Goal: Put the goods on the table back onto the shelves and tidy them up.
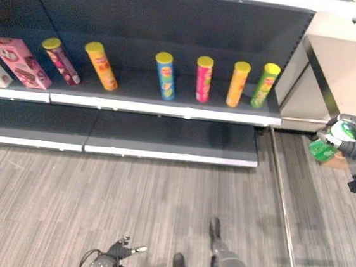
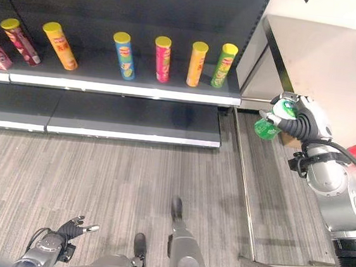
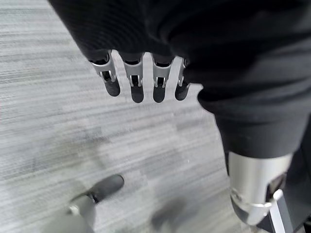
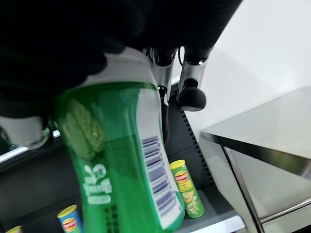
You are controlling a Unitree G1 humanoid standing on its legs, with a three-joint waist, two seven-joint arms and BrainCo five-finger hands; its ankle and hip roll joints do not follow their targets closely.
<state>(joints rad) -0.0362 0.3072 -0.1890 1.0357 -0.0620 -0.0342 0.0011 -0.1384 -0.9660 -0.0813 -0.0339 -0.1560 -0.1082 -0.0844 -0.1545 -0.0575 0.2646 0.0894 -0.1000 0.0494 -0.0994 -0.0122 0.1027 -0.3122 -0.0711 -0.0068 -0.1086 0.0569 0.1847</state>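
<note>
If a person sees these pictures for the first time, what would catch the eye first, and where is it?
Probably the row of bright cylindrical snack cans standing along the dark shelf, with a pink box at its left end. Next, the green plastic bottle held in the right hand, raised beside the metal table. The left hand hangs low over the grey floor, fingers relaxed.

I saw a translucent green bottle [image 4: 116,160] with a white cap and a white barcode label in my right hand [image 2: 300,124], its cover dark and ribbed. On the black shelf [image 1: 163,94], every tube wore a yellow lid: maroon [image 1: 61,61] next to the pink box [image 1: 21,62], then orange-yellow [image 1: 101,65], blue [image 1: 165,75], hot pink [image 1: 203,79], orange [image 1: 238,84] and lime green [image 1: 265,85] at the table end. The floor [image 1: 126,198] was grey, streaked. The table [image 2: 338,67] looked pale silver.
</note>
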